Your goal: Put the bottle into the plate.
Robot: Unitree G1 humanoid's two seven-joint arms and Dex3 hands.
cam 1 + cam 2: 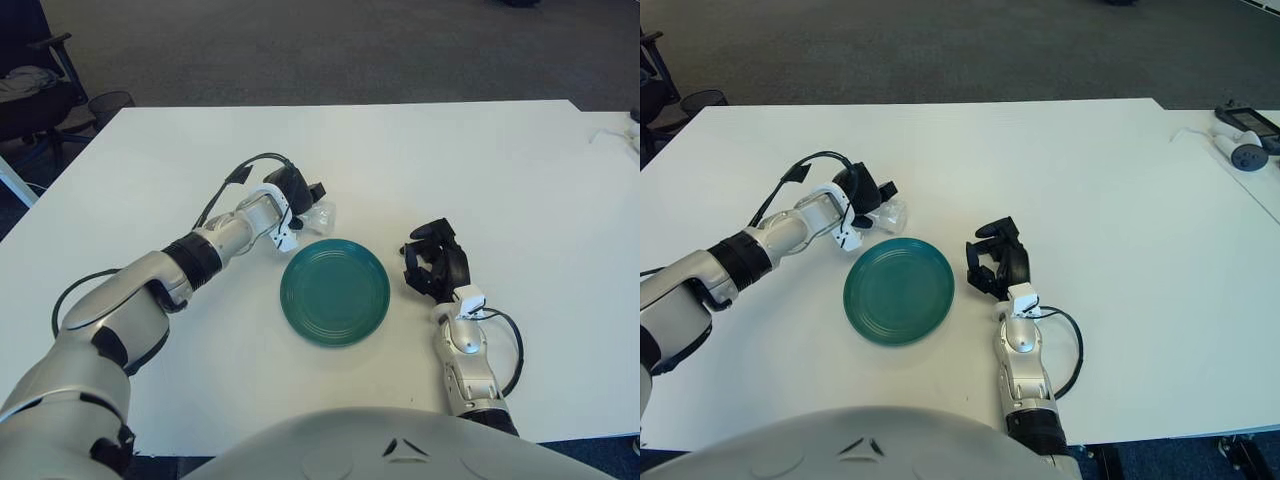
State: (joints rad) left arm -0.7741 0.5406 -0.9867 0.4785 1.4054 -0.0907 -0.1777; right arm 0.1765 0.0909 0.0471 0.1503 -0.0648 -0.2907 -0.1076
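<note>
Just beyond the plate's far-left rim, the left hand (pixel 300 200) grips the bottle (pixel 320 213).

The clear bottle pokes out from the hand's right side, fingers curled around it; it shows beside the teal plate (pixel 335 291), which lies on the white table (pixel 430 160) near and to the right of that hand. Whether the bottle touches the table cannot be told. The right hand (pixel 436 266) shows just right of the plate, fingers loosely curled and holding nothing, well apart from the bottle.
</note>
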